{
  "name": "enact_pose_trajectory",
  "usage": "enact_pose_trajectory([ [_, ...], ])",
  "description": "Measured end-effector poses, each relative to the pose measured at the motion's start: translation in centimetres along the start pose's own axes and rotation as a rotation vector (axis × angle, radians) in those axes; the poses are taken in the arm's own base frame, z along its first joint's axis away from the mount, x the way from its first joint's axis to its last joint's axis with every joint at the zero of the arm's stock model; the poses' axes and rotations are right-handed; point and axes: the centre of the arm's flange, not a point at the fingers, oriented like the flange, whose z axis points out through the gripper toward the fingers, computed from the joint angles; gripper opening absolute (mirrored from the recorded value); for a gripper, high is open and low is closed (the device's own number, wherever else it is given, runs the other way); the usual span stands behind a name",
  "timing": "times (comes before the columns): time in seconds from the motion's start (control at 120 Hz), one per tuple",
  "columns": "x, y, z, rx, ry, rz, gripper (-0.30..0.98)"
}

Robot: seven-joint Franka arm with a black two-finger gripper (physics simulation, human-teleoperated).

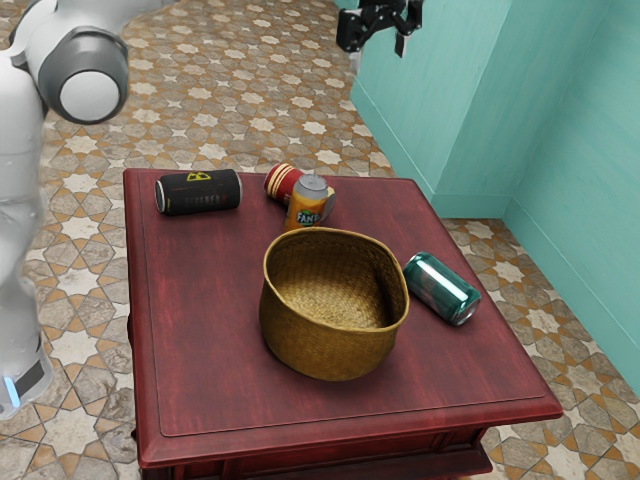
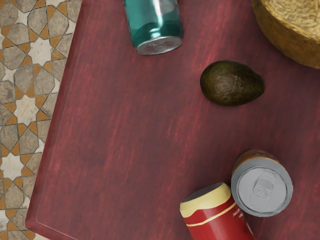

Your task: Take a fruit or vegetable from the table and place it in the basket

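Across the centre and lower part of the exterior view stands the dark red table (image 1: 200,330), its top level. At that view's left edge, the white arm (image 1: 18,150) rises from its base; a round grey-capped joint sits at upper left, and the next link leaves the frame along the top. The woven basket (image 1: 330,350) stands upright right of the frame's centre, mouth up, its inner bottom visible.

At top centre, the black gripper (image 1: 378,50) hangs high above table level, directed downward. Condition of hand: fingers wide apart, bare space between them, touching nothing.

Four drink cans are noted on the tabletop. The black can (image 1: 200,192) lies on its side at upper left of the table; the teal can (image 1: 441,288) lies on its side just beside the basket, toward the exterior view's right. The orange can (image 1: 306,204) stands upright behind the basket, with the red can (image 1: 283,182) on its side close by.

Smallest item, the avocado (image 2: 231,83), lies on the tabletop outside the basket, between the teal can and the orange can, apart from both and near the basket.
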Motion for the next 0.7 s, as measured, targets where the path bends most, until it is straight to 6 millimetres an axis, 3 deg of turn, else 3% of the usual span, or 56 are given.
enact_pose_trajectory([
  [0.075, 6.8, 2.0, -0.6, -0.027, 0.015, 0.088, 0.68],
  [0.125, 11.5, 3.1, 0.5, -0.063, 0.010, 0.130, 0.68],
  [0.192, 14.1, 3.3, 2.6, -0.106, -0.022, 0.087, 0.68],
  [0.275, 14.2, 2.4, 5.6, -0.150, -0.081, -0.076, 0.68],
  [0.342, 11.6, 1.4, 7.4, -0.178, -0.121, -0.251, 0.68],
  [0.467, 8.4, 1.1, 8.4, -0.223, -0.181, -0.513, 0.68],
  [0.575, 7.8, 1.4, 8.7, -0.247, -0.217, -0.689, 0.68],
  [0.7, 9.3, 1.2, 10.6, -0.263, -0.229, -0.830, 0.68],
])
